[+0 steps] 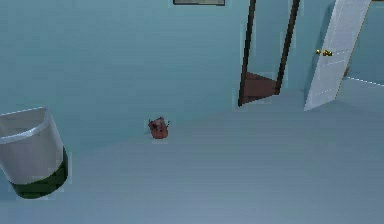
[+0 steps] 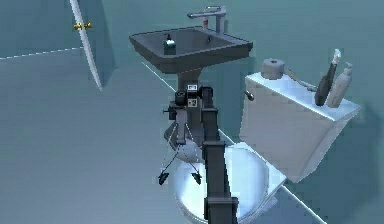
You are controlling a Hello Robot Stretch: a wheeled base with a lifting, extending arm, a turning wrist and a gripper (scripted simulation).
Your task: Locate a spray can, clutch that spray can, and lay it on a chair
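Searching for the spray can, I should turn toward the toilet tank (image 2: pixel 290 120), where a dark slim bottle (image 2: pixel 327 80) may be it, though I can't be sure from here. My jaws show against the toilet bowl (image 2: pixel 255 180), open and with nothing between them; the small red thing (image 1: pixel 159 127) on the floor is too vague to name.

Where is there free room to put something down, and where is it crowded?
Free: the floor between the bin and the door, beside a small red thing. Crowded: the tank top, with a roll and two tall things.
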